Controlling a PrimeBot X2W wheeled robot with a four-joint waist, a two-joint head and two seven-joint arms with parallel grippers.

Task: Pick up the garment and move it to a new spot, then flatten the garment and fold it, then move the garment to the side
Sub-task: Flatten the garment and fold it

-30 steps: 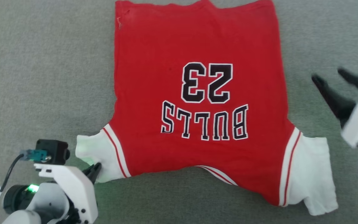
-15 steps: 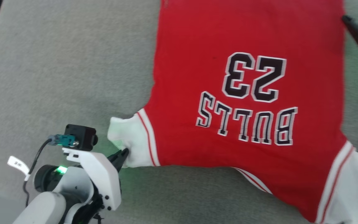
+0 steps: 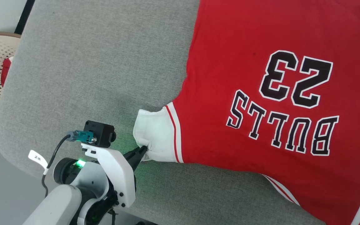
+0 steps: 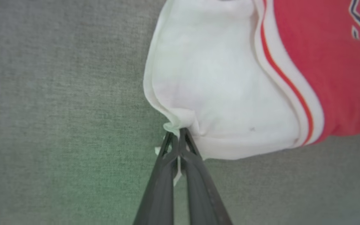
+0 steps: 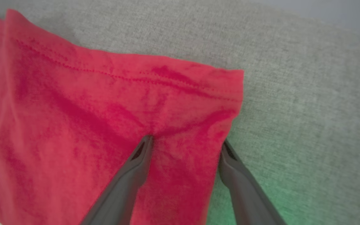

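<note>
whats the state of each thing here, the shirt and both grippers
garment: spread out, lettering up, white sleeve pinched at its edge
left gripper: fingers shut on the white sleeve
right gripper: fingers open, astride the hem corner, not gripping it

Upside down from my head view, the garment [image 3: 230,62] reads "BULLS", with "23" beyond it, in black letters outlined white. The cable tag [image 3: 37,158] is too small to read.
</note>
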